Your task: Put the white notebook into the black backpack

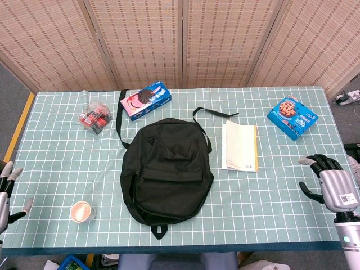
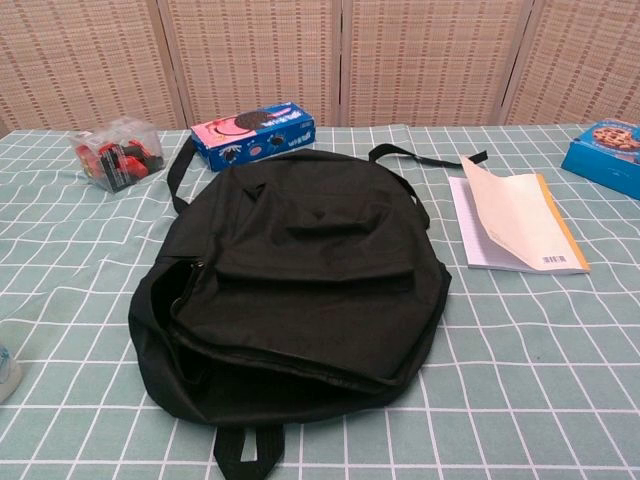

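While the white notebook point(image 1: 240, 146) lies flat on the bench point(image 1: 67, 169) just beside the right flank of the black backpack point(image 1: 167, 169), both robot hands hover at the near corners, well apart from it and holding nothing. The right robot hand point(image 1: 329, 183) hovers at the bench's right edge with its fingers apart and lightly curled — empty. The left robot hand point(image 1: 8, 194) shows only partly at the left edge, its visible fingertips spread, and it too has hold of nothing. From the right robot hand the notebook lies to the left and farther from the robot, with no object in between; from the left robot hand it lies across the whole backpack. So the right arm is plainly the nearer one, and the reach looks like its job. The notebook's long axis runs away from the robot, roughly parallel to the backpack's, its yellow spine edge toward the right hand and its top cover lifted a little in the chest view. The backpack's main opening gapes along its near-left side — the far side from the notebook — so the carry will likely have to cross over the bag.
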`<state>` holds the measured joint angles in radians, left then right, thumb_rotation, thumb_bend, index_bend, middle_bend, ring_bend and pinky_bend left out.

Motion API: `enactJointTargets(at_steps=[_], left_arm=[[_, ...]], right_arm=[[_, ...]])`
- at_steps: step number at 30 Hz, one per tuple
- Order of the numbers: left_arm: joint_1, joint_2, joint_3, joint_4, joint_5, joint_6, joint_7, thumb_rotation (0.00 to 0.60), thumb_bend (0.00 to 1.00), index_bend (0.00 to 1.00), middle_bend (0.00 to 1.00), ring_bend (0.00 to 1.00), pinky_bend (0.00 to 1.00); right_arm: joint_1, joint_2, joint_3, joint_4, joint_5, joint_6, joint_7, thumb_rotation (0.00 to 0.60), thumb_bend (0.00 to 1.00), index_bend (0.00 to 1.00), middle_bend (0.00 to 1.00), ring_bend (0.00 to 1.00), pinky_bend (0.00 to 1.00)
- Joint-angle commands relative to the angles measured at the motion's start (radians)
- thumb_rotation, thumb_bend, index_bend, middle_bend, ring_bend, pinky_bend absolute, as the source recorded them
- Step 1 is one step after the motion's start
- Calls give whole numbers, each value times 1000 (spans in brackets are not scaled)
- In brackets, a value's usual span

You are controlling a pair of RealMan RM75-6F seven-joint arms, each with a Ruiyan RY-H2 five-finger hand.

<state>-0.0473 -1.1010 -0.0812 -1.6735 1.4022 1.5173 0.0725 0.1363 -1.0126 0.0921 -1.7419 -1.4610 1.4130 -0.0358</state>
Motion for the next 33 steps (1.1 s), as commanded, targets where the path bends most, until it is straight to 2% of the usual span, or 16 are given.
enactJointTargets(at_steps=[1, 9, 13, 17, 26, 33], left_arm=[[0, 0, 0, 0, -1, 0, 0, 600, 327, 114, 0, 0, 27], [2, 0, 2, -1, 1, 1, 1, 600, 327, 114, 0, 0, 27], [7, -1, 3, -3, 6, 9, -1, 600, 327, 116, 0, 0, 27], [14, 1, 6, -3, 6, 17, -6, 600, 327, 117, 0, 0, 27], [25, 2, 10, -2, 5, 24, -11, 600, 327, 117, 0, 0, 27], [30, 4, 12, -5, 0, 25, -9, 600, 327, 117, 0, 0, 27]], right_arm=[[2, 0, 2, 1, -3, 1, 2, 600, 259, 287, 282, 172, 214], [64, 11, 25, 44, -13, -65, -1, 600, 259, 286, 286, 175, 215], [129, -35, 58, 165, 2, -115, -70, 600, 259, 287, 320, 206, 232], [200, -77, 64, 256, 16, -223, -17, 600, 259, 286, 324, 209, 241], [328, -264, 38, 527, -9, -378, 45, 600, 219, 293, 325, 209, 241], [376, -429, -10, 761, -60, -410, 112, 600, 139, 298, 326, 209, 241]])
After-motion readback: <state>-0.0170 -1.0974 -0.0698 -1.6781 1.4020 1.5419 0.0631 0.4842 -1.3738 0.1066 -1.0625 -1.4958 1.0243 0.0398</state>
